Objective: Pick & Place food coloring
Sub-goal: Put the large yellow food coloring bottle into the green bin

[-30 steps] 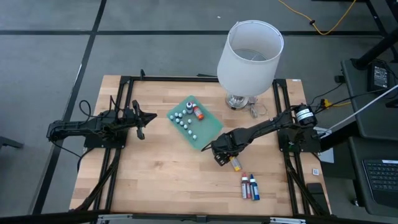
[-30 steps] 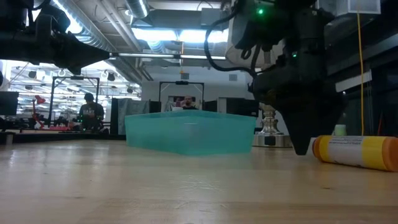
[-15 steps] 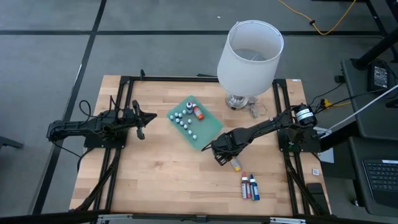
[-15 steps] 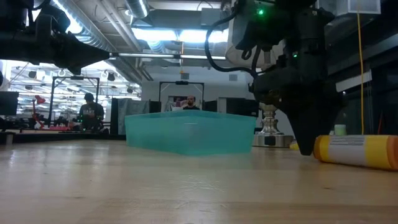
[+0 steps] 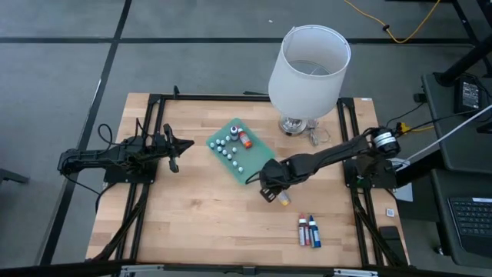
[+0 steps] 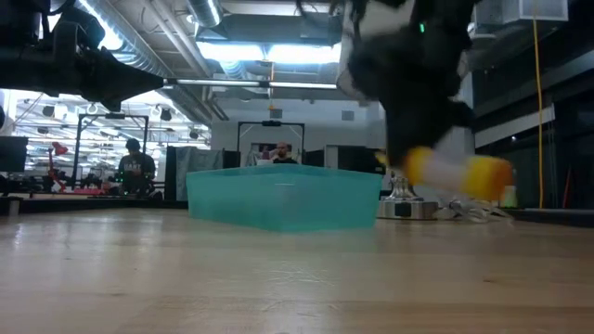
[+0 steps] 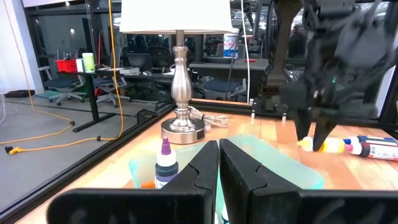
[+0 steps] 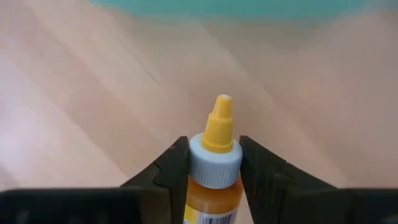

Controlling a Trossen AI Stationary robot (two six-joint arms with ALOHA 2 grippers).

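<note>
A yellow-orange food coloring bottle (image 5: 282,199) with a yellow tip hangs in my right gripper (image 5: 269,190), which is shut on it just off the near right corner of the green mat (image 5: 254,165). Several tiny white-capped bottles (image 5: 228,150) and an orange one (image 5: 245,139) stand or lie on the mat. Two more bottles (image 5: 309,231), one red and one blue, lie side by side on the table near its front right. My left gripper (image 5: 174,146) waits shut over the table's left side, pointing level toward the mat. My right gripper pinches the bottle's pale collar (image 8: 214,163), just below the yellow tip (image 8: 222,107), between its two fingers (image 8: 176,163). The fingers come steeply from above. The bottle (image 6: 455,173) is lifted clear of the table and hangs tilted.
A lamp with a large white shade (image 5: 309,68) stands on its metal base (image 5: 296,125) at the far edge, right of the mat. Black frame rails (image 5: 350,154) run along the table's left and right sides. Bare wood lies in front of the mat.
My right gripper has taken hold of the yellow-orange bottle, which lay on the table, and has risen with it, shifting slightly toward the mat. The bottle has come clear of the wood and now hangs tilted.
</note>
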